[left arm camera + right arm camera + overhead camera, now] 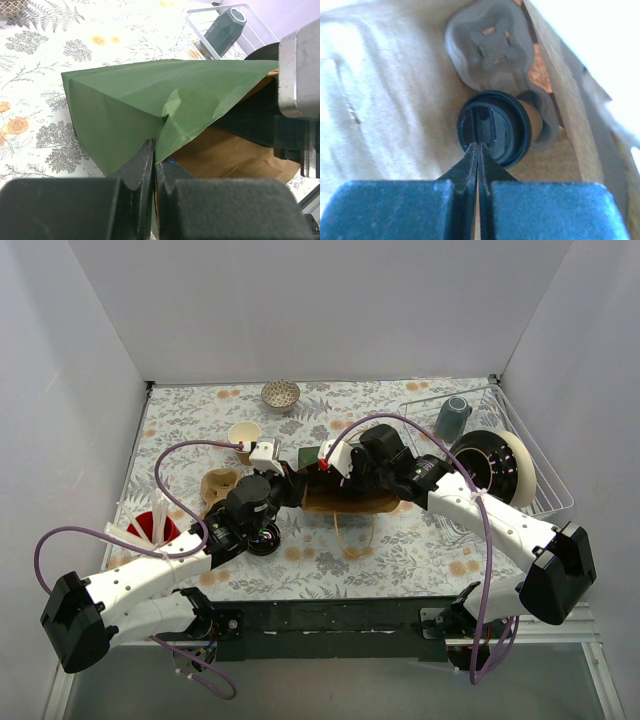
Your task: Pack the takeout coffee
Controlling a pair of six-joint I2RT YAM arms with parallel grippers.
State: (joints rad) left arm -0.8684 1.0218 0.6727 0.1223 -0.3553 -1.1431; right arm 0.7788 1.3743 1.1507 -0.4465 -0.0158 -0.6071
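1. leftward, the left gripper (154,165) is pinched closed on the green paper bag (150,105) mouth edge; keep it lifted.
2. rightward, the right gripper (478,150), fingers pressed together and empty, touches the takeout coffee (497,127) lying inside; back out straight.

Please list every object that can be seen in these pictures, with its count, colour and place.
green paper bag: one, green outside, brown inside, table centre, lying open
takeout coffee: one, tan cup, black lid, inside the bag
cup carrier: one, grey, inside the bag
open paper cup: one, cream, rear left
patterned bowl: one, rear centre
mug: one, grey-blue, in wire rack
left gripper: pinching bag edge
right gripper: shut, by the lid
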